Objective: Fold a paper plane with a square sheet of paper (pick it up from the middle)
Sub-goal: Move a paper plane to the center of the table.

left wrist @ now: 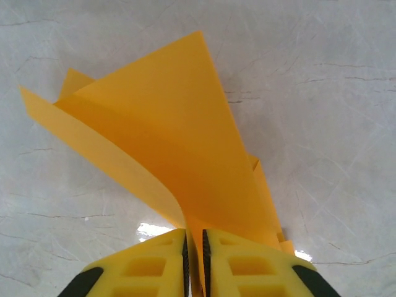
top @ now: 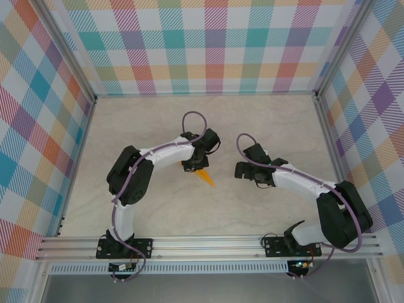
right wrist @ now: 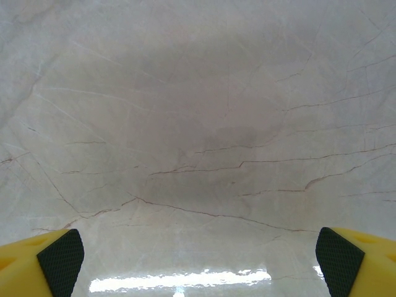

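**Left gripper closing on paper plane, mid-worktop**

Left gripper (left wrist: 194,250): jaws drawn almost together, only a thin slot between the yellow fingers (left wrist: 148,266). In that slot is an upright fold of the paper plane (left wrist: 179,142), but the paper is not yet clamped. Wrist view: orange-yellow layers fan up and away from the fingers, a broad flap rising to a point at the top and a second flap splaying out to the left. A narrow edge of further layers shows on the right side.

Top view: the left gripper (top: 197,154) sits close to the middle of the worktop (top: 158,208), a little nearer the near edge than the far one. The plane (top: 205,177) sticks out below it, its sharp tip slanting toward the near right corner. Whether the tip touches the surface I cannot tell.

Right gripper (top: 243,169): just right of centre, near the plane but apart from it. Its jaws are spread wide, the black pads (right wrist: 60,260) at the two bottom corners of the wrist view, and nothing is held. Pale veined worktop lies under it.
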`<state>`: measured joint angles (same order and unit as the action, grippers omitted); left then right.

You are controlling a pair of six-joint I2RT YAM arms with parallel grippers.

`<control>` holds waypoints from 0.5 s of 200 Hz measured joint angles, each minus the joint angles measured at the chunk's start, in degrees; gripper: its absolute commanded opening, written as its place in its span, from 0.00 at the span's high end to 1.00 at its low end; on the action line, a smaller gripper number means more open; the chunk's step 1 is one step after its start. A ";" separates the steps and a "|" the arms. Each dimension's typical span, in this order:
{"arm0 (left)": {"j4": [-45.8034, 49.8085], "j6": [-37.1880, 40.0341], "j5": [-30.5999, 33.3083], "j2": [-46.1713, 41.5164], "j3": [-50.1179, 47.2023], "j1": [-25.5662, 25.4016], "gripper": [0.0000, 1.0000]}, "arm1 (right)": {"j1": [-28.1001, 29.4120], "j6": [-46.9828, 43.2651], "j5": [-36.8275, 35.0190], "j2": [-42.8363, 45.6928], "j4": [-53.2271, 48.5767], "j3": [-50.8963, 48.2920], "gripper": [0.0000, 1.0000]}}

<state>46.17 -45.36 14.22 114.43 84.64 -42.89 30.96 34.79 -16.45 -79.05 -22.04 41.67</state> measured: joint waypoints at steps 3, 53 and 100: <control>0.00 -0.22 0.00 -0.24 -0.13 0.00 0.90 | -0.04 0.00 0.00 0.00 0.00 0.00 0.01; -0.66 0.02 0.02 -8.22 -1.75 -0.04 1.00 | -0.50 0.35 0.28 0.15 0.02 0.00 0.02; -5.18 3.45 -2.08 -20.33 -4.55 -0.52 1.00 | -0.90 0.42 0.44 8.57 0.11 -1.88 0.01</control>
<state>40.99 -41.91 12.14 94.11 80.09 -43.42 30.06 35.20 -16.01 -70.48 -21.93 39.79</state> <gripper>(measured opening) 0.046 0.985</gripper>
